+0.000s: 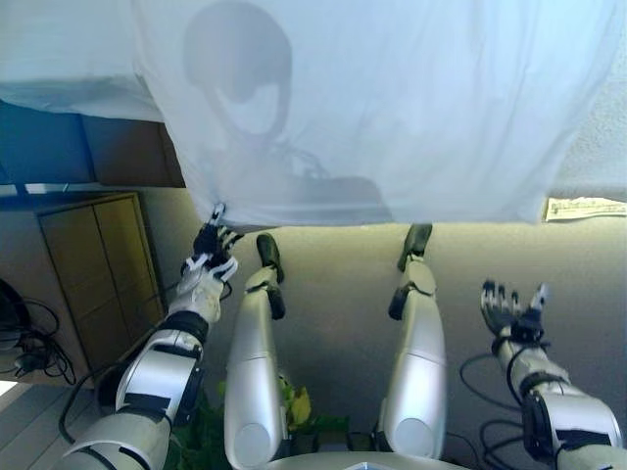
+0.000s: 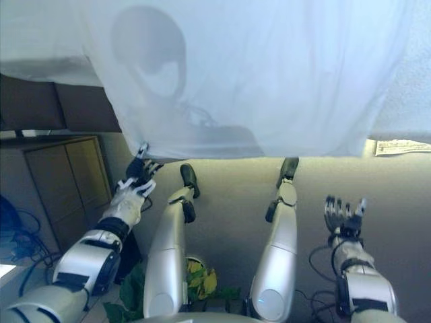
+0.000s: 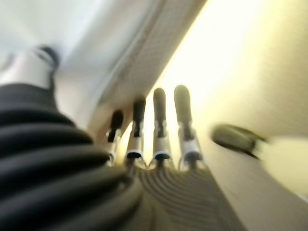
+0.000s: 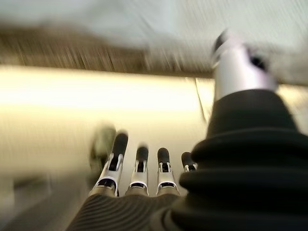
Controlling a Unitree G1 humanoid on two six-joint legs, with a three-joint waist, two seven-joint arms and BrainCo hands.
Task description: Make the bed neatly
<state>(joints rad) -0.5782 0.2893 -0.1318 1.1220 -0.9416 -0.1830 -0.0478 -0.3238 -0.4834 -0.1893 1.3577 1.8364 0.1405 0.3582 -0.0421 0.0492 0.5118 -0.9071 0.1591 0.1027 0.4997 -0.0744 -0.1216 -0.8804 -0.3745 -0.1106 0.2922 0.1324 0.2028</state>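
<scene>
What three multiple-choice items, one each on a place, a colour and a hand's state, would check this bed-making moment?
1. Where is the left hand?
A. At the near left corner of the sheet's hanging edge
B. Flat on top of the bed
C. On the cabinet

2. What colour is the sheet?
A. Dark brown
B. White
C. Green

3. How is the right hand?
A. Curled round the sheet
B. Open, holding nothing
C. Pressing on the paper slip

Key: 1 A, its fingertips reach the hem's corner beside the wooden cabinet; 2 B, pale white cloth fills the top of the eye views; 3 B, its fingers are spread, well below the hem and the paper slip.
</scene>
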